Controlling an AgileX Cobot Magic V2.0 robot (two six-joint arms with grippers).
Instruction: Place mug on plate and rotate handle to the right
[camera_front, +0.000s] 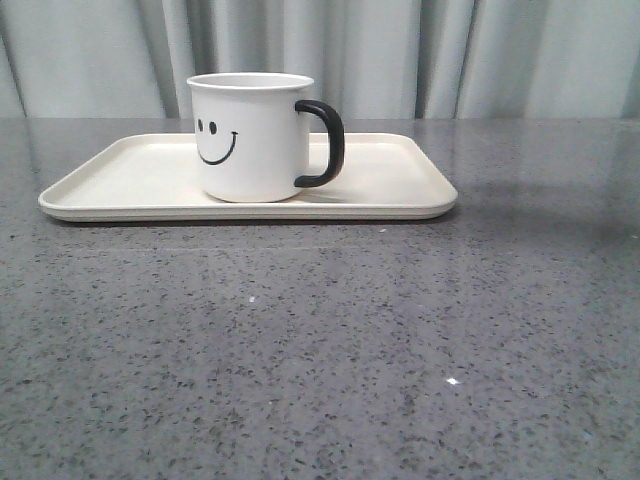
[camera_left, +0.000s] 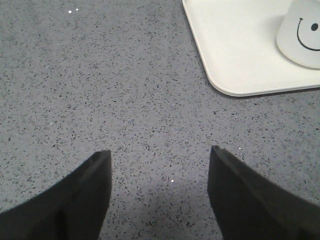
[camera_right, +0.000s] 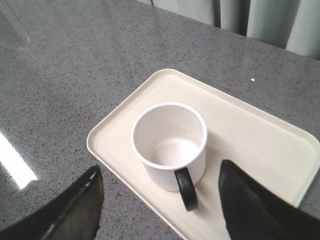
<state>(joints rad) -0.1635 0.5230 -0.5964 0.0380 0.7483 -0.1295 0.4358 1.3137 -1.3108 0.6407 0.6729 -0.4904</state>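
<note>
The white mug (camera_front: 250, 137) with a black smiley face stands upright on the cream plate (camera_front: 130, 170), its black handle (camera_front: 325, 143) pointing right in the front view. From the right wrist view, the mug (camera_right: 170, 145) is empty and its handle (camera_right: 186, 187) faces my open right gripper (camera_right: 160, 172), which hovers apart from it. My left gripper (camera_left: 160, 155) is open over bare table, with the plate's corner (camera_left: 230, 65) and the mug's base (camera_left: 302, 35) off to one side. Neither gripper shows in the front view.
The grey speckled table (camera_front: 320, 350) stretches in front of the plate. Pale curtains (camera_front: 400, 50) hang behind the table's far edge.
</note>
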